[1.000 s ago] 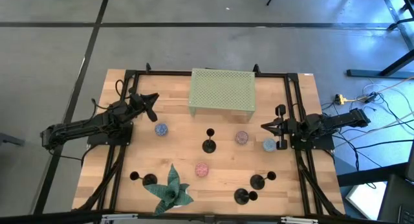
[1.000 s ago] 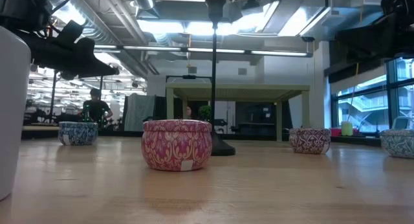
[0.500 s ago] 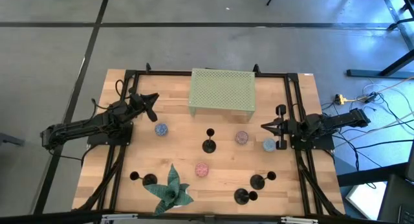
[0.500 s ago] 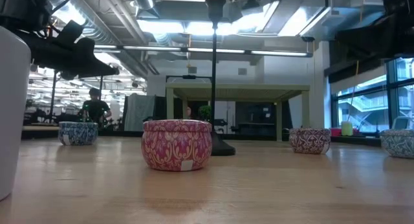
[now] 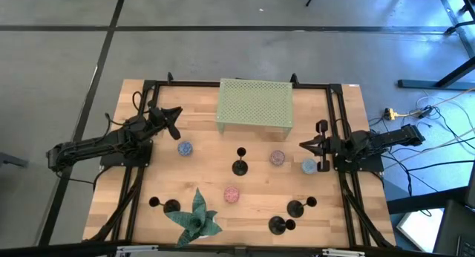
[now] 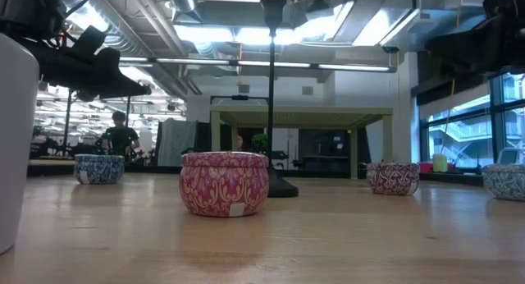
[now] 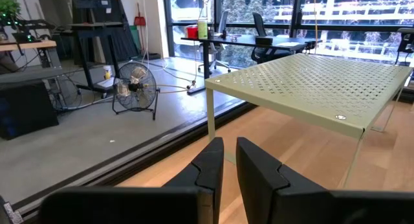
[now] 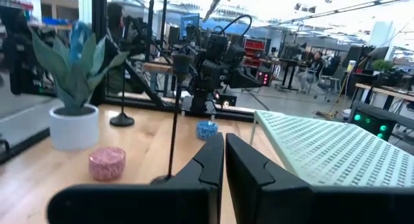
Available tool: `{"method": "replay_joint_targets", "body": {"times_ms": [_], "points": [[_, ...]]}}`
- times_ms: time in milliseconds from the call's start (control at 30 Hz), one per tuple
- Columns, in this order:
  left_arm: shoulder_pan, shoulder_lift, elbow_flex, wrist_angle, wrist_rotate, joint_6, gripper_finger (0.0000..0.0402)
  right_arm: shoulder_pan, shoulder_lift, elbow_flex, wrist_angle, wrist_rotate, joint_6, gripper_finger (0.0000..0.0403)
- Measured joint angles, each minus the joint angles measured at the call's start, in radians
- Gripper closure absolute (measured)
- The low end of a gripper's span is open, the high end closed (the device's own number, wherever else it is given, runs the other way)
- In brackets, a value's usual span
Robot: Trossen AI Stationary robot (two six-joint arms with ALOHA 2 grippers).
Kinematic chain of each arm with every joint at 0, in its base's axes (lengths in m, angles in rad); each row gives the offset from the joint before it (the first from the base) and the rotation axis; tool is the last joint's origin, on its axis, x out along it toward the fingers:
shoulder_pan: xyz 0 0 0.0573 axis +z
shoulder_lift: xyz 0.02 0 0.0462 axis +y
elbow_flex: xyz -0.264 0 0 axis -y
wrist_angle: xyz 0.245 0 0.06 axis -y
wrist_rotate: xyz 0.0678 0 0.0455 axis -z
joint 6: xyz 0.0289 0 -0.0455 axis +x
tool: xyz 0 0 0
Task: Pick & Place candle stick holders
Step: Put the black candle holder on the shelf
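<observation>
Several black candle stick holders stand upright on their disc bases on the wooden table: one at the centre (image 5: 239, 166), one at the front left (image 5: 171, 206), two at the front right (image 5: 295, 208) (image 5: 277, 226). The centre one shows as a tall stem in the low view (image 6: 271, 95) and in the right wrist view (image 8: 174, 114). My left gripper (image 5: 174, 122) hovers shut at the table's far left, pointing level at the green mesh shelf (image 7: 317, 88). My right gripper (image 5: 304, 145) hovers shut at the right edge, pointing level toward the centre holder. Neither touches anything.
A green mesh shelf (image 5: 254, 103) stands at the far middle. Small patterned tins sit around the centre: blue (image 5: 185, 148), pink-grey (image 5: 277, 158), blue (image 5: 309, 166), red (image 5: 231, 194). A green leafy plant (image 5: 197, 216) in a white pot stands at the front left. Black rails frame the table.
</observation>
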Motion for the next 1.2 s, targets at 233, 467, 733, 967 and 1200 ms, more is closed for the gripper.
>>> {"method": "replay_joint_targets", "body": {"times_ms": [233, 467, 733, 967, 1200], "points": [[0.0, 0.0, 0.0, 0.0, 0.0, 0.0, 0.0364, 0.0, 0.0, 0.0, 0.03, 0.0, -0.063, 0.0382], [0.0, 0.0, 0.0, 0.076, -0.001, -0.059, 0.0364, 0.0, 0.0, 0.0, 0.063, -0.026, -0.002, 0.0382], [0.0, 0.0, 0.0, 0.103, 0.029, -0.015, 0.0364, 0.0, 0.0, 0.0, 0.077, -0.038, 0.014, 0.037], [0.0, 0.0, 0.0, 0.112, 0.1, -0.113, 0.0364, 0.0, 0.003, 0.0, 0.071, -0.294, 0.091, 0.0278], [0.0, 0.0, 0.0, 0.112, 0.106, -0.116, 0.0364, 0.0, 0.003, 0.0, 0.078, -0.702, 0.089, 0.0195]]}}
